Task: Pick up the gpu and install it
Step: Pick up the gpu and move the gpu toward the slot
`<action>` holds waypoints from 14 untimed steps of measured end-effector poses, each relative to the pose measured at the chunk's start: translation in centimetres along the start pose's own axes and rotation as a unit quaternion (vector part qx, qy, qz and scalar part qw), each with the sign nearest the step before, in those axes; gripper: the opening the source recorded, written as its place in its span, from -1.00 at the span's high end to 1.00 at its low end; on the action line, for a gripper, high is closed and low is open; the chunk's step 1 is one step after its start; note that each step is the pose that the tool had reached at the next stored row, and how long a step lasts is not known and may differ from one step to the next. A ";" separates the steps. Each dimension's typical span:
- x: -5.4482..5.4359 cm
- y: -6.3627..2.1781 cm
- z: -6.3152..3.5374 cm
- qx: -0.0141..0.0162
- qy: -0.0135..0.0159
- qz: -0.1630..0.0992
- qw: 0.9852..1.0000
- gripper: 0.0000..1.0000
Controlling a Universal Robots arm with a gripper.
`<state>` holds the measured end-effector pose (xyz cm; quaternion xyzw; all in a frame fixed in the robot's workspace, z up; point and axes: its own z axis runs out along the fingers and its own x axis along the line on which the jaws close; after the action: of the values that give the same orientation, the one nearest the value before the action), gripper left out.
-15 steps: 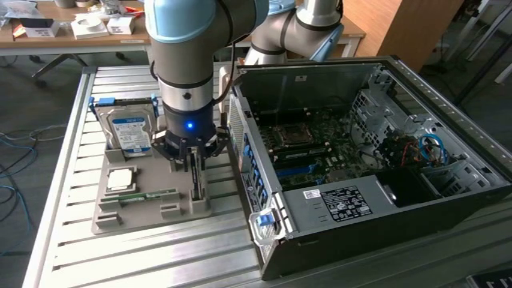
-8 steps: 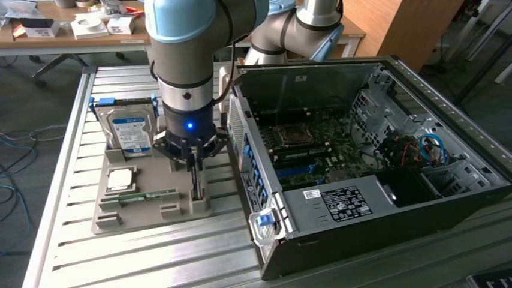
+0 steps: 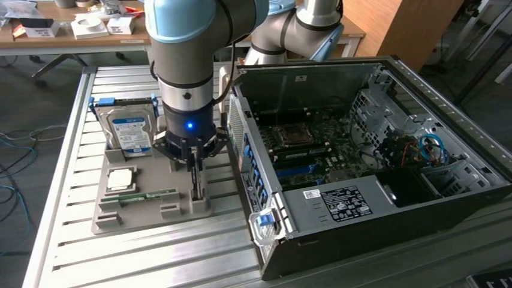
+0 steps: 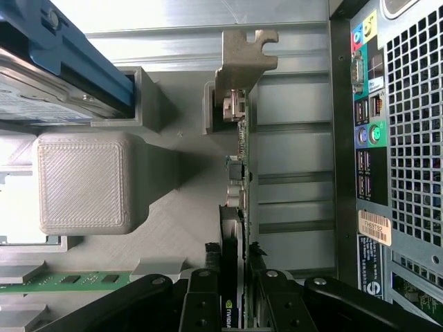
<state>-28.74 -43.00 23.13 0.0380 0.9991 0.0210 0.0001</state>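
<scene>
The gpu [image 3: 195, 181] stands on edge in a slot of the grey holder [image 3: 120, 221], on the side nearest the computer case. In the wrist view the gpu [image 4: 239, 173] is a thin green board with a silvery end bracket [image 4: 239, 55] at its far end. My gripper [image 3: 194, 162] hangs straight down over it. In the wrist view my gripper [image 4: 234, 266] straddles the card's near end, and its black fingers [image 4: 259, 268] lie against both faces. The card still sits in its slot.
The open computer case [image 3: 360, 156] lies just to the exterior view's right of the holder; its rear port panel [image 4: 387, 138] is close beside the card. On the holder are a hard drive [image 3: 130, 133], a processor [image 3: 120, 179] and a memory stick [image 3: 148, 195].
</scene>
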 end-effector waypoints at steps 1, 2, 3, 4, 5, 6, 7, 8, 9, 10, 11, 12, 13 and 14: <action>0.0 0.00 0.00 0.000 0.000 0.000 1.000 0.48; 0.0 0.00 0.00 0.000 0.000 -0.001 1.000 0.48; 0.0 0.00 0.00 0.000 0.000 -0.002 1.000 0.48; 0.0 0.00 0.00 0.000 0.000 -0.003 1.000 0.48; 0.0 0.00 0.00 0.000 0.000 -0.004 1.000 0.48; 0.0 0.00 0.00 0.000 0.000 -0.004 1.000 0.48; 0.0 0.00 0.00 0.000 0.000 -0.004 1.000 0.48; 0.0 0.00 0.00 0.000 0.000 -0.004 1.000 0.48; 0.0 0.00 0.00 0.000 0.000 -0.004 1.000 0.48; 0.0 0.00 0.00 0.000 0.000 -0.004 1.000 0.48; 0.0 0.00 -0.01 0.000 0.000 -0.004 1.000 0.48; 0.0 0.01 -0.07 0.000 0.000 -0.004 1.000 0.48; 0.0 0.01 -0.22 0.000 0.000 -0.004 1.000 0.48; 0.0 0.02 -0.42 0.000 0.000 -0.004 1.000 0.48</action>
<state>-28.74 -43.00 23.55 0.0340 0.9992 0.0210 0.0000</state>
